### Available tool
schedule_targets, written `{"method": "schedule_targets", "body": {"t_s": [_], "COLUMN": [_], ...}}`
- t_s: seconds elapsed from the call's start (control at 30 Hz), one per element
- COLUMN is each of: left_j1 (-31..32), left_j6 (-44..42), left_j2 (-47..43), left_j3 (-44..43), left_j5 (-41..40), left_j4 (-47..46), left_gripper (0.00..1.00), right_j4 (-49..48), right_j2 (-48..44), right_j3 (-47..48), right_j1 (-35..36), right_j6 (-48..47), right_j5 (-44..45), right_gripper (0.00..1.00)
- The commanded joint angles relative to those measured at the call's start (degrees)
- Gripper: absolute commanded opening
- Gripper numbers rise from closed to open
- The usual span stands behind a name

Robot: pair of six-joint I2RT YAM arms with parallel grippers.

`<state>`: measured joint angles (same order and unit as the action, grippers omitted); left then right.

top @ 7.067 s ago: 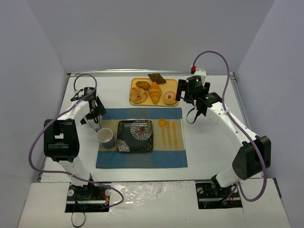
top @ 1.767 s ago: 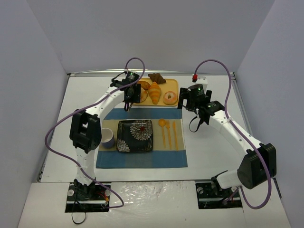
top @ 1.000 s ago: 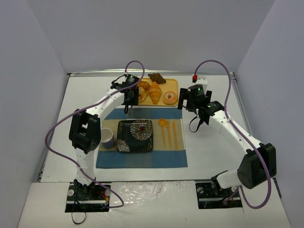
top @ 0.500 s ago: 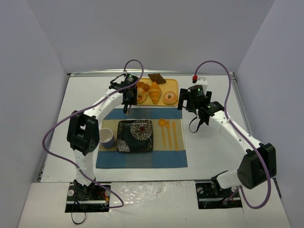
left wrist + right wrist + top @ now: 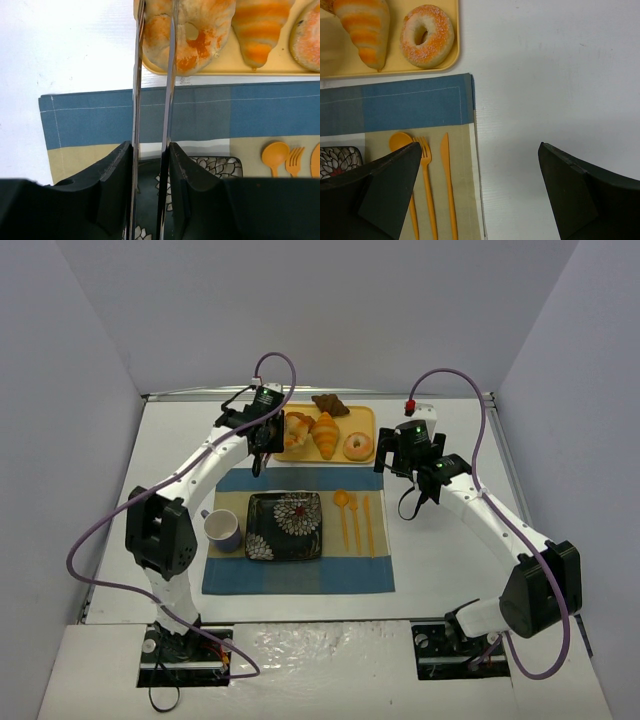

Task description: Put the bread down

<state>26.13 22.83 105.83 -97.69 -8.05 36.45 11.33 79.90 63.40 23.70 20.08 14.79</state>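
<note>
With the left gripper [image 5: 155, 22] clamped on the rim of the ring-shaped bread [image 5: 200, 30] at the tray's [image 5: 280, 70] nine o'clock end, it seemed best to lift straight up, then carry it toward six o'clock to the plate [image 5: 284, 527].

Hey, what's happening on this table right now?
The left pincer is clamped on the left side of the bagel at the left end of the tray. The plate on the mat has no bread yet. The right pincer hangs open beside the mat, holding nothing.
</note>
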Motion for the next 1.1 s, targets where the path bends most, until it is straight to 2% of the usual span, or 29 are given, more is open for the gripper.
{"method": "schedule_targets", "body": {"t_s": [0.0,0.17,0.63,0.8,1.07], "left_j1": [1.1,3.1,15.0,18.2,20.7], "left_j6": [-1.3,-0.8,5.8,8.6,11.2], "left_j2": [-6.2,-9.7,-30.7,-33.3,-33.5], "left_j3": [-4.0,-0.9,19.3,21.5,26.0], "left_j5": [-1.8,-2.7,-6.2,-6.2,-5.2], "left_j4": [0.5,3.5,10.2,13.3,12.7], "left_gripper": [0.00,0.00,0.00,0.00,0.00], "right_j4": [-2.3,-2.3,-2.7,-2.8,-3.0], "right_j2": [-1.6,-1.8,-1.7,-1.3,-1.5], "right_j3": [0.9,0.7,-0.5,-0.7,-0.6], "right_j1": [0.1,0.1,0.3,0.4,0.4], "right_j6": [0.1,0.2,0.8,1.0,1.5], "right_j5": [2.3,2.3,2.2,2.3,1.9], "right_gripper": [1.00,1.00,1.00,1.00,1.00]}}
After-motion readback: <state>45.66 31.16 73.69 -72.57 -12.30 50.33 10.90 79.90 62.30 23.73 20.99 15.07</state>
